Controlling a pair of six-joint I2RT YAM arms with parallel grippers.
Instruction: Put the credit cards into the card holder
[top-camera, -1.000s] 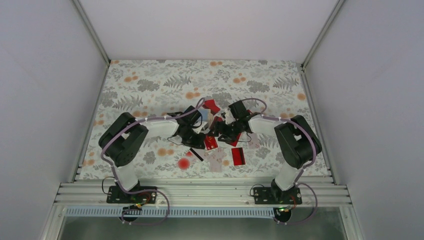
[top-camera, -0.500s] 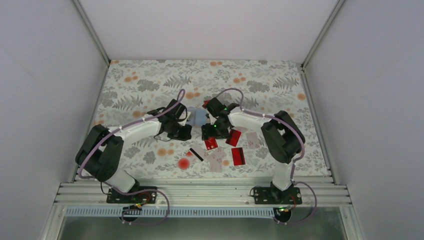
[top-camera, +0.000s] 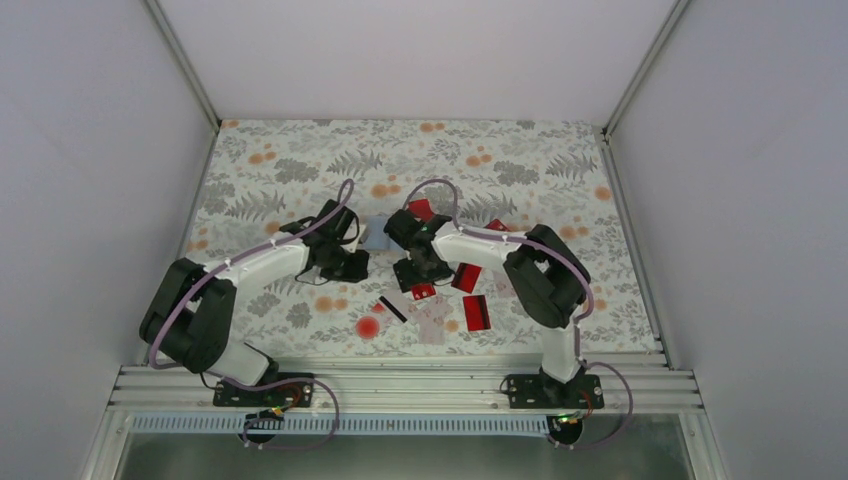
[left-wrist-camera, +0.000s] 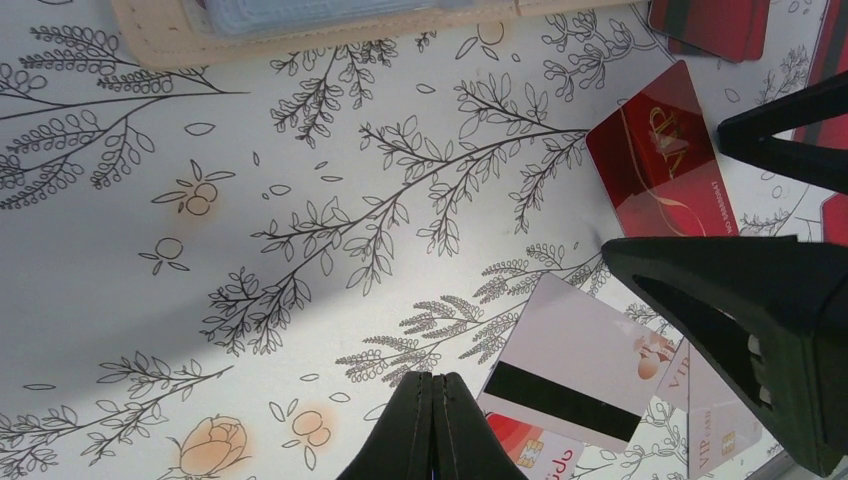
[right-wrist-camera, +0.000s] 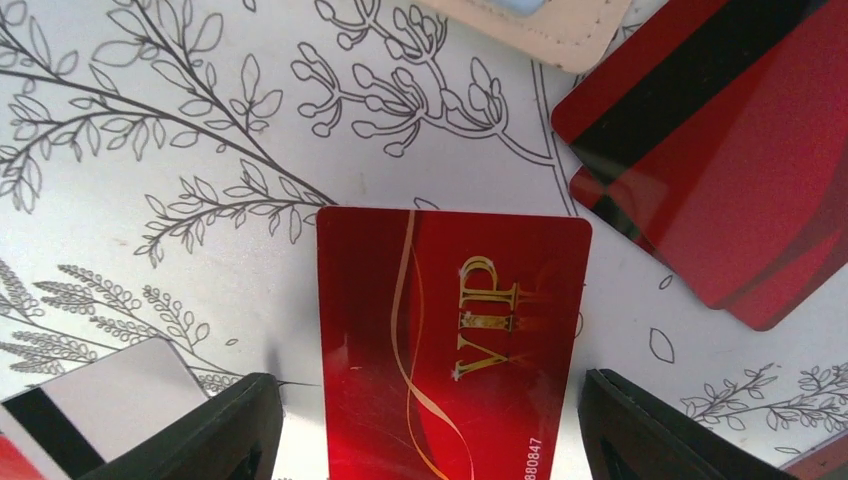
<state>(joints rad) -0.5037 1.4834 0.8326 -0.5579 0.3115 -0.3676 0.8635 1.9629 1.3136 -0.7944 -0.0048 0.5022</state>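
Observation:
The card holder lies open on the cloth, tan with a light blue lining. My left gripper is shut and empty, hanging over bare cloth beside a white card with a black stripe. My right gripper is open and straddles a red VIP credit card that lies flat. There is a gap between each finger and the card's edges. More red cards lie around it.
A round red blot is printed on the floral cloth near the front. Pale cards lie near the front edge. Metal rails run along the near side, and grey walls enclose the table.
Both arms have swung left and apart from where they met at the middle. The right gripper has come down over the red VIP card. The card holder now lies a little further left.

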